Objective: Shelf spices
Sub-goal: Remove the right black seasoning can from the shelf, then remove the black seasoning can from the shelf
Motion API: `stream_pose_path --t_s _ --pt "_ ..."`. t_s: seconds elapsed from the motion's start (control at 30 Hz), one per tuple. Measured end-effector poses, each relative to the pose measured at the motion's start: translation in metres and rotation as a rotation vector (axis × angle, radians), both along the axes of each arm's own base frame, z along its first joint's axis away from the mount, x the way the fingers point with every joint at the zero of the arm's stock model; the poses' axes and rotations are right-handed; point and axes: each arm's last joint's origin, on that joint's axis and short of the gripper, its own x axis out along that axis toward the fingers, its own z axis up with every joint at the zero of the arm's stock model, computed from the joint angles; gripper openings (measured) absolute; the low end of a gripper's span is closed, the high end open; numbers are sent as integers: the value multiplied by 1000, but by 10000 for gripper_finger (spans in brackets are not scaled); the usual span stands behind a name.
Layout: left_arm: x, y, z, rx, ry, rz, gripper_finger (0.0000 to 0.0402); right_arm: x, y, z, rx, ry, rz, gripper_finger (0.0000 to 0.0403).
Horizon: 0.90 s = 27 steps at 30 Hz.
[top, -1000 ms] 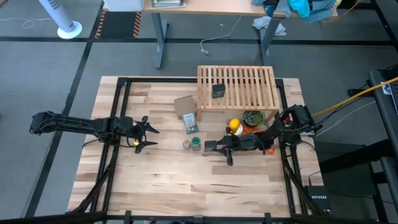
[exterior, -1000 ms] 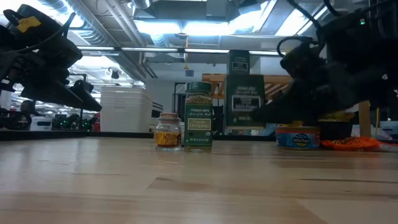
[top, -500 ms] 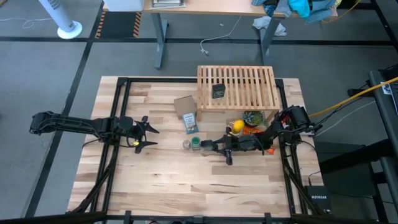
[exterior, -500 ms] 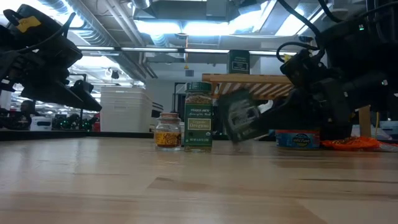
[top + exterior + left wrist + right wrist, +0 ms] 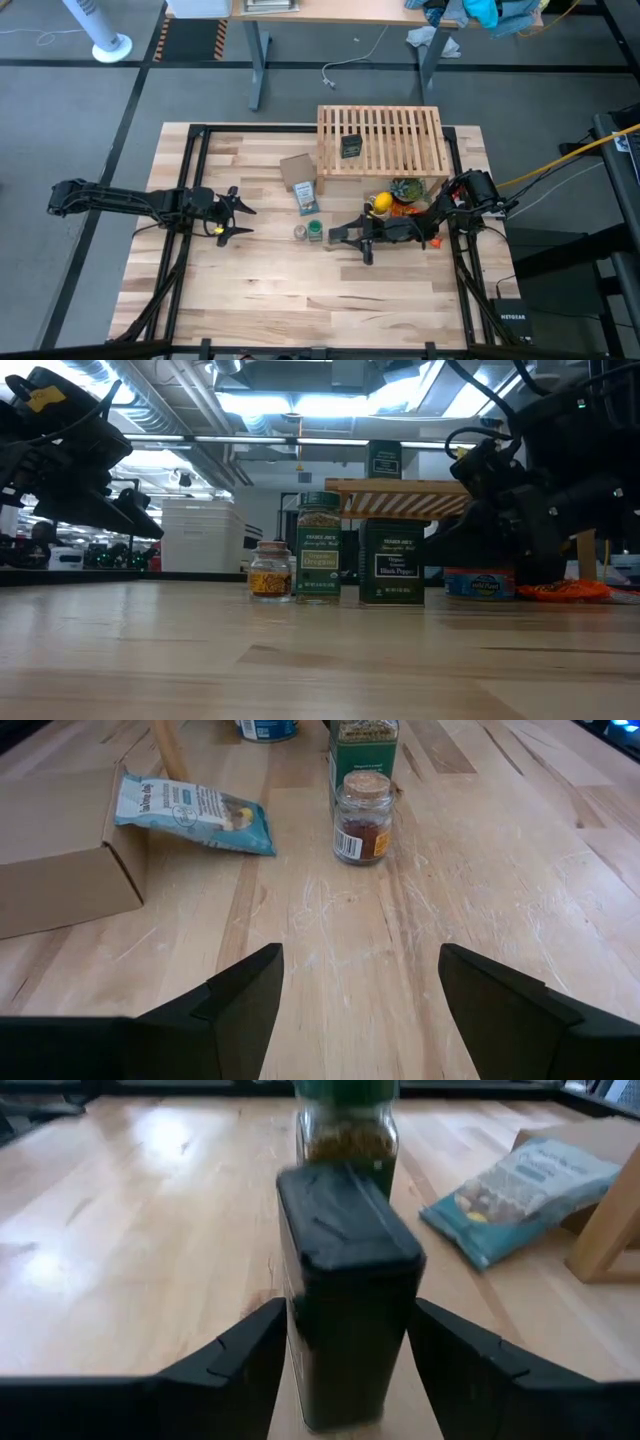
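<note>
The light wooden shelf (image 5: 382,140) stands at the table's far side with one dark tin (image 5: 351,146) on its slats. The green bottle (image 5: 319,547) and the small glass jar (image 5: 270,570) stand side by side on the table. Just right of them a dark tin labelled Black Pepper (image 5: 392,563) stands upright on its base. My right gripper (image 5: 337,235) reaches in level from the table's right, with this tin (image 5: 345,1280) between its fingers. My left gripper (image 5: 240,212) hovers open to the left of the jar (image 5: 362,817), touching nothing. My right gripper has opened around the Black Pepper tin, one finger beside each side face (image 5: 292,1330) about halfway up. The fingers come level from the table's right. The tin is upright and its base (image 5: 392,600) rests on the table.
A brown cardboard box (image 5: 297,170) and a blue-and-white packet (image 5: 306,197) lie at the shelf's left front corner. A lemon (image 5: 378,203), a flat can (image 5: 478,582) and an orange item sit behind my right arm. The table's near half has free room.
A second ago the Black Pepper tin hung upright, lifted clear in my right gripper. It then tilted and sank toward the green bottle. Now it stands upright with its base on the table. My right gripper came down with it.
</note>
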Motion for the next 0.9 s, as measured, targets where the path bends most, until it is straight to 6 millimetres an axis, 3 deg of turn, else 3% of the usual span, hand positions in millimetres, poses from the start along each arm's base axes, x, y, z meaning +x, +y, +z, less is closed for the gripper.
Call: stream_pose_path --t_s 0.5,0.9 --pt "0 0 0 0 0 0 260 0 2 15 52 -94 49 214" --pt "0 0 0 0 0 0 260 -14 -1 37 59 -174 52 214"
